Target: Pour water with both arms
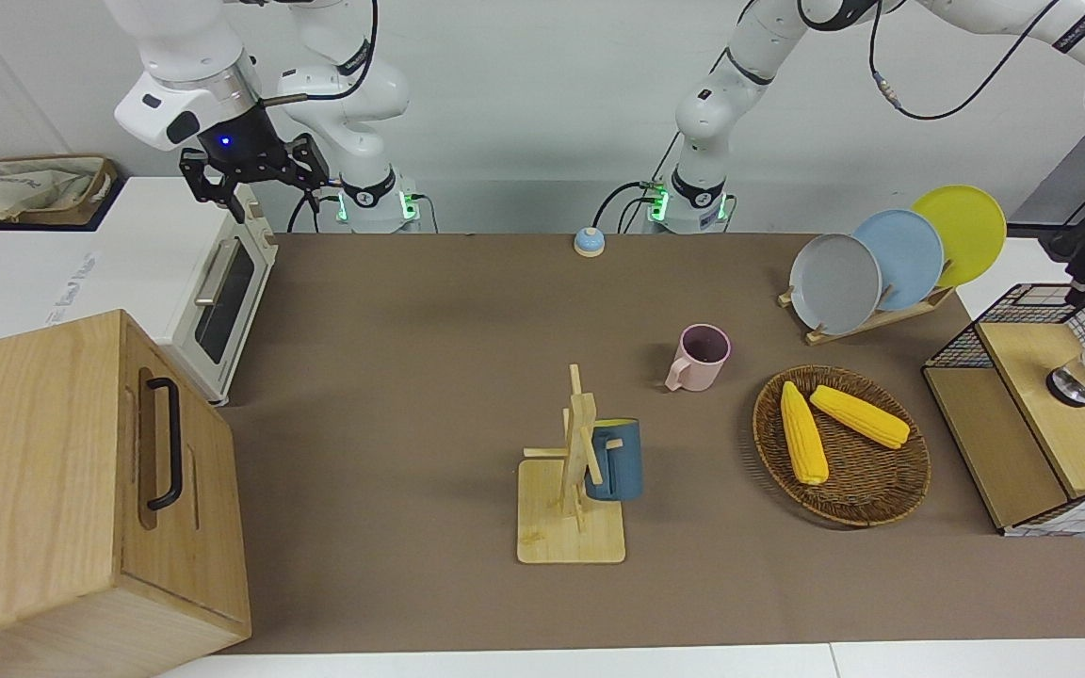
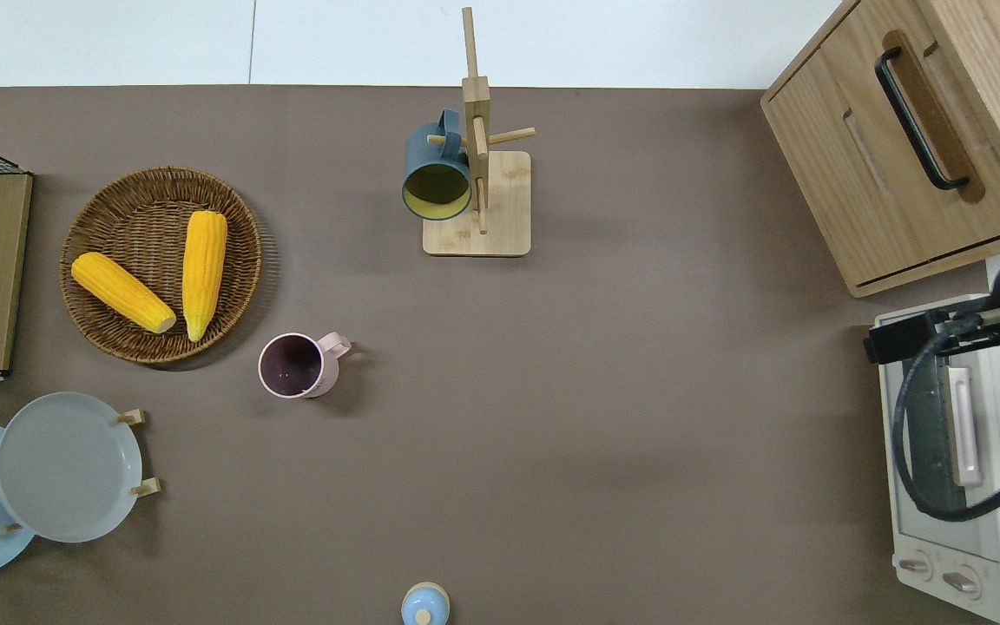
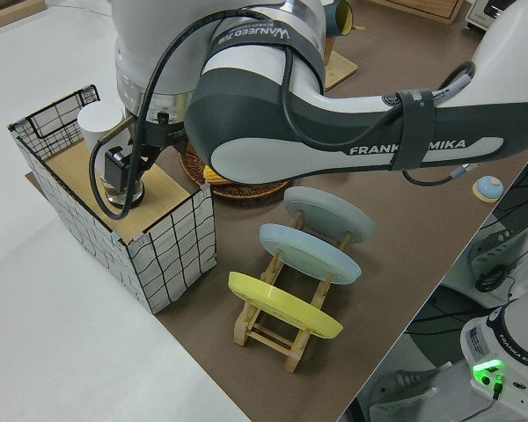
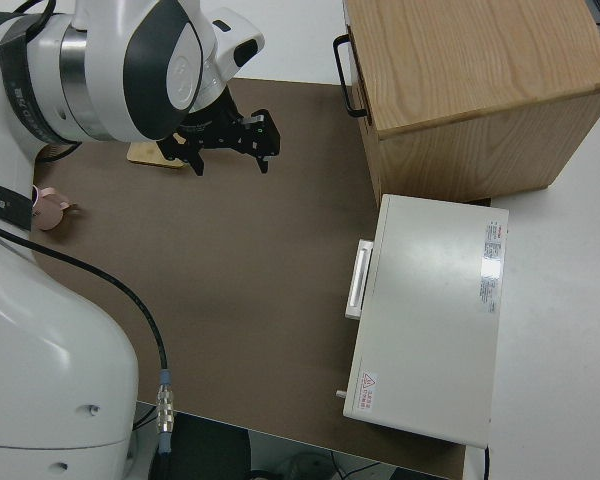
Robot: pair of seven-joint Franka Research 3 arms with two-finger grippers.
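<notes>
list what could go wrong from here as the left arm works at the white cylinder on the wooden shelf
The left gripper is crowded against the white cylindrical container on the wire-walled wooden shelf; it might tip it or snag the mesh. The pink mug stands close to the round wicker basket of yellow corn cobs, so a loose pour could wet them.

A pink mug (image 1: 699, 357) is standing on the brown worktop (image 1: 429, 377) near a wicker basket (image 1: 891, 490) that is holding two corn cobs (image 1: 858, 415).
</notes>
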